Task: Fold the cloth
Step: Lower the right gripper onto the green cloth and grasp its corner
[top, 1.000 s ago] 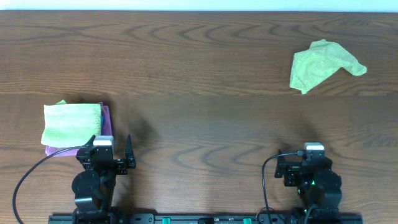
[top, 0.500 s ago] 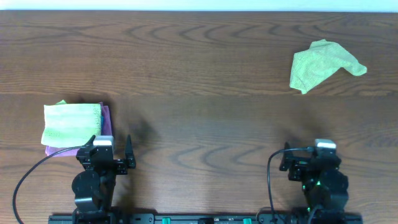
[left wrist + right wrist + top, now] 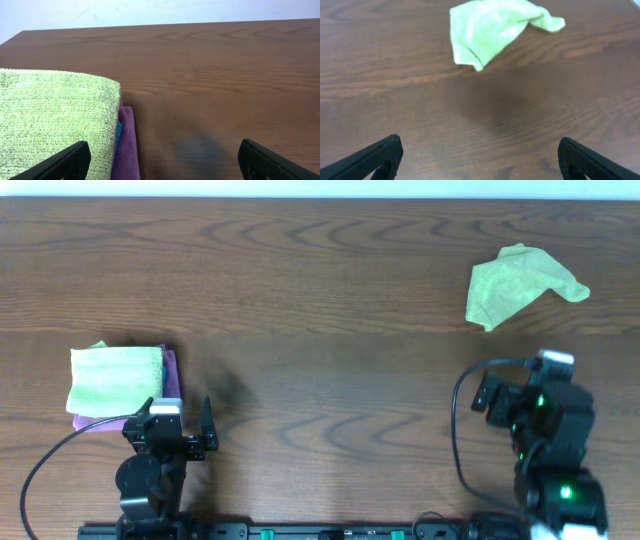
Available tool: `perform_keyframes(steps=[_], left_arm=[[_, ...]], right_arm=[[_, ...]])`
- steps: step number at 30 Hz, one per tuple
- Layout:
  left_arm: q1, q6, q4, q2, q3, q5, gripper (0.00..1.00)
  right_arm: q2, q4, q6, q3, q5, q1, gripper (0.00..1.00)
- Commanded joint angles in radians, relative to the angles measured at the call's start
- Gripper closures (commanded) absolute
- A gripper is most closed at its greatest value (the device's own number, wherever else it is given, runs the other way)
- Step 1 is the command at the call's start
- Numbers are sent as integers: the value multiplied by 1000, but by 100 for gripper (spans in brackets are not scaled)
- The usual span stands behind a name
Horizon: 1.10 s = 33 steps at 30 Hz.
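Note:
The cloth [image 3: 520, 285] lies crumpled on the far right of the wooden table [image 3: 330, 320], a lime-green towel with one corner trailing right. In the right wrist view the cloth [image 3: 490, 30] sits ahead of my right gripper [image 3: 480, 155], well beyond its fingertips. That right gripper [image 3: 530, 375] is open and empty, just short of the cloth. My left gripper [image 3: 177, 410] stays near the front left, open, with nothing between its fingers [image 3: 60, 162].
A paler green folded square [image 3: 115, 378] rests on a purple-pink cloth [image 3: 172, 375] at the left, just ahead of the left gripper. From the left wrist the square [image 3: 50, 120] overlaps the purple cloth [image 3: 127, 145]. The table's far edge [image 3: 320, 198] meets a white wall.
My right arm has moved away from the front edge and to the right, closer to the cloth, jaws still open. The left arm and both cloth piles have not moved.

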Motion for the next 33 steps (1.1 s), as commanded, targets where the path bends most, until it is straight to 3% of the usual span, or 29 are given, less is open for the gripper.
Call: perform_keyframes(steps=[1,11,33], left_arm=[[-3,18,-11,-6,-21,-14,5],[-3,18,-11,-6,-21,-14,5],[-3,18,-11,-6,-21,-14,5]], right_arm=[[119,-20,49,87,10,-14,1],[435,-64,150,308,5,-70,1],[826,-158,80,730,-51,-216,1]])
